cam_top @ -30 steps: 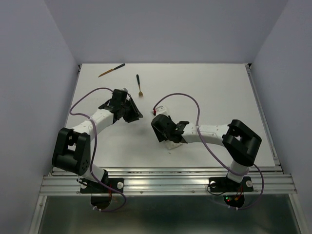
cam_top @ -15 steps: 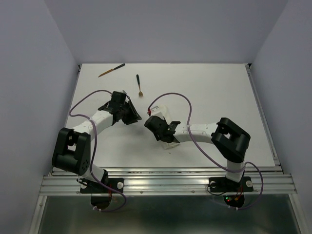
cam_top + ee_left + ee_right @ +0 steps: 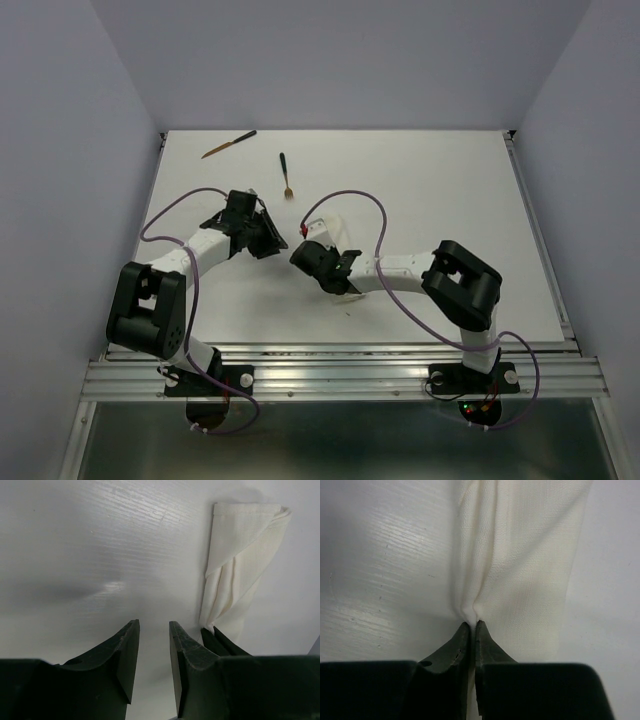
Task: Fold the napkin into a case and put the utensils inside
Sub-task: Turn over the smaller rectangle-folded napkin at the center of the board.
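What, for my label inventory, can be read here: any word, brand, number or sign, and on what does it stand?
No readable text in any view.
napkin: plain white cloth, no mark.
utensils: too small to show any stamp.
table: bare white surface, no lettering.

No legible text, labels or numbers on anything visible.

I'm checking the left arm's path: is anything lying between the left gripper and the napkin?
Nothing visible. Only bare table lies between the open left gripper and the napkin. The right gripper is pinching the napkin's fabric.
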{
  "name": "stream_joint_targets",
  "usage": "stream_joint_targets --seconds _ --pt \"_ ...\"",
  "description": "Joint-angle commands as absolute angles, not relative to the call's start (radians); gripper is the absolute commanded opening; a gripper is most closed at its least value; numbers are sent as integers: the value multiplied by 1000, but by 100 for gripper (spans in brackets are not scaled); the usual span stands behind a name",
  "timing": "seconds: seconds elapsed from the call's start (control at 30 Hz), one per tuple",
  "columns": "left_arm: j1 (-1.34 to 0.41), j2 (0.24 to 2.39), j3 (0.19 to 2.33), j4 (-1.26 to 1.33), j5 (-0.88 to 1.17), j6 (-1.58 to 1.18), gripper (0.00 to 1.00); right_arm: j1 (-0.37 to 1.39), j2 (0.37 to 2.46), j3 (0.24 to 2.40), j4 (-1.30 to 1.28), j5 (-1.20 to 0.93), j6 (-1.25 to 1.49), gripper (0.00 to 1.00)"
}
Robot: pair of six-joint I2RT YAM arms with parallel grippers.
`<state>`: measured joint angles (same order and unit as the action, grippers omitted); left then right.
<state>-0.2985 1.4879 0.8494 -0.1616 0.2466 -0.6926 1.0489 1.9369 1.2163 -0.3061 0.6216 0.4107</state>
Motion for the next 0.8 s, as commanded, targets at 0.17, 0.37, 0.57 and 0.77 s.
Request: stream_joint_targets --seconds 0.17,0.37,0.57,0.77 --pt "-250 1434 867 -175 222 -643 41 1025 1872 1206 -219 499 422 1" --pt "-200 1399 891 -212 207 -615 41 914 1816 1190 -135 313 459 1" --pt "-166 1382 904 -235 201 -591 41 856 1778 1166 -28 169 462 1" --pt "-143 1373 904 -242 204 -580 41 847 1766 1173 38 46 480 1"
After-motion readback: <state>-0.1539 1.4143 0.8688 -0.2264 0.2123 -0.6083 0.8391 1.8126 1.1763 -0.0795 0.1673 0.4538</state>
